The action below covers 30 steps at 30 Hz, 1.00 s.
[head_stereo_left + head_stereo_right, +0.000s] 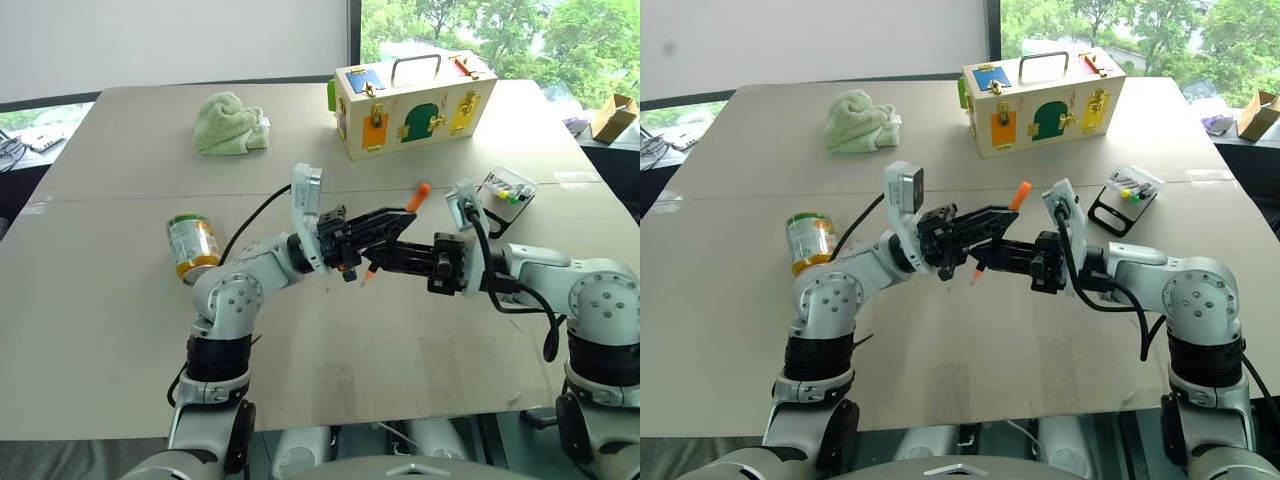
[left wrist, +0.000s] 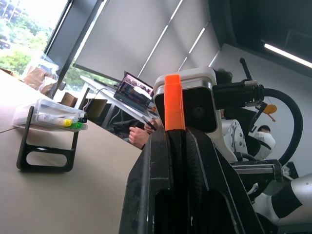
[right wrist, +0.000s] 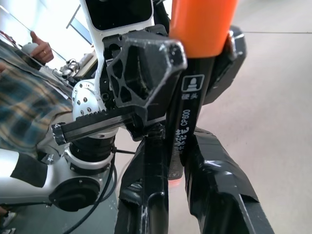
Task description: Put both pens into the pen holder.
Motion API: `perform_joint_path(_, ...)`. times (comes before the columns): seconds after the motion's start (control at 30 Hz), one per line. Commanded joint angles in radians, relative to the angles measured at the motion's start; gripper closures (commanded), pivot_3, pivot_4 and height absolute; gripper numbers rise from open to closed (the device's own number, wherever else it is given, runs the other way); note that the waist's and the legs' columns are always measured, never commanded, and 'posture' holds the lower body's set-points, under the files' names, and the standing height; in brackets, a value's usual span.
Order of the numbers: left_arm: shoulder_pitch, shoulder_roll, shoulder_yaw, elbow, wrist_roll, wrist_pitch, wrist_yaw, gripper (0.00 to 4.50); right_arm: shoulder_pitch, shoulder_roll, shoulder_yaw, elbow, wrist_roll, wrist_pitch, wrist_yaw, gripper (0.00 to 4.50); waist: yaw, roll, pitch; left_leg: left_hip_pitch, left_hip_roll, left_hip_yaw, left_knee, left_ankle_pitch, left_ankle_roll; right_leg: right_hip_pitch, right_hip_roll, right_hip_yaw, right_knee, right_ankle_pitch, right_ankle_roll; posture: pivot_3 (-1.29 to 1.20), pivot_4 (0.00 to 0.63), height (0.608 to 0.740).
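Both grippers (image 1: 372, 243) on orange-capped pen (image 1: 418, 196)

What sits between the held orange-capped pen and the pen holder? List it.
Nothing visible. The pen is clamped by the left gripper and the right gripper above the table; bare tabletop runs to the pen holder.

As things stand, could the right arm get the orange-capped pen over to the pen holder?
Probably yes. The right gripper and the left gripper are both shut on the pen above the table; once the left lets go, bare tabletop leads to the pen holder on the right.
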Motion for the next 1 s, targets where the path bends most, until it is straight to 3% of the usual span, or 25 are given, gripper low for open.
perform_joint_path(0.03, -0.025, -0.017, 0.022, 0.022, -0.07, 0.031, 0.022, 3.54, -0.001, -0.021, 0.006, -0.039, -0.016, -0.032, 0.004, 4.49, 0.0, 0.0, 0.0, 0.0, 0.0, 0.0, 0.0, 0.0, 0.0, 0.0, 0.0, 0.0, 0.0, 0.0, 0.0, 0.0, 0.15, 0.74)
perform_joint_path(0.13, -0.041, 0.014, -0.02, 0.045, 0.079, -0.052, 0.071, 2.36, 0.002, -0.036, 0.022, -0.057, -0.114, -0.114, 0.04, 4.49, 0.0, 0.0, 0.0, 0.0, 0.0, 0.0, 0.0, 0.0, 0.0, 0.0, 0.0, 0.0, 0.0, 0.0, 0.0, 0.0, 0.15, 0.74)
perform_joint_path(0.17, -0.052, 0.044, -0.021, 0.069, 0.119, -0.091, 0.047, 1.9, 0.015, -0.065, 0.079, -0.055, -0.259, -0.21, 0.056, 4.49, 0.0, 0.0, 0.0, 0.0, 0.0, 0.0, 0.0, 0.0, 0.0, 0.0, 0.0, 0.0, 0.0, 0.0, 0.0, 0.0, 0.15, 0.74)
perform_joint_path(0.3, -0.111, 0.143, 0.0, 0.159, 0.206, -0.196, -0.022, 1.9, 0.055, -0.127, 0.207, 0.006, -0.661, -0.571, 0.119, 4.49, 0.0, 0.0, 0.0, 0.0, 0.0, 0.0, 0.0, 0.0, 0.0, -0.001, 0.002, 0.001, 0.0, 0.0, 0.0, 0.0, 0.15, 0.74)
perform_joint_path(0.43, -0.172, 0.275, -0.055, 0.176, 0.347, -0.286, -0.077, 1.9, 0.065, -0.164, 0.134, 0.162, -0.98, -0.972, 0.059, 4.49, 0.0, 0.0, 0.002, -0.001, 0.0, 0.001, -0.001, 0.0, 0.0, -0.002, 0.002, 0.001, 0.0, 0.0, 0.0, 0.0, 0.15, 0.74)
perform_joint_path(0.53, -0.194, 0.307, -0.065, 0.122, 0.358, -0.279, -0.083, 1.9, 0.102, -0.198, 0.065, 0.222, -1.137, -1.166, -0.004, 4.49, 0.007, 0.0, 0.002, -0.001, -0.001, 0.001, -0.001, 0.0, 0.0, -0.002, 0.001, 0.001, -0.002, 0.0, 0.0, 0.0, 0.15, 0.74)
perform_joint_path(0.7, -0.214, 0.283, -0.082, 0.053, 0.357, -0.225, -0.039, 1.9, 0.123, -0.18, 0.009, 0.267, -1.24, -1.261, -0.062, 4.49, -0.002, 0.0, 0.002, -0.001, 0.0, 0.002, -0.002, 0.001, -0.001, -0.001, 0.0, 0.001, -0.003, -0.001, 0.002, 0.0, 0.15, 0.74)
perform_joint_path(1.0, -0.241, 0.274, -0.088, 0.056, 0.378, -0.173, 0.011, 1.9, 0.142, -0.146, 0.013, 0.281, -1.254, -1.272, -0.015, 4.49, -0.003, 0.002, 0.003, 0.001, 0.0, 0.002, -0.002, 0.002, -0.003, -0.001, 0.001, 0.001, 0.0, -0.001, 0.001, 0.0, 0.15, 0.74)
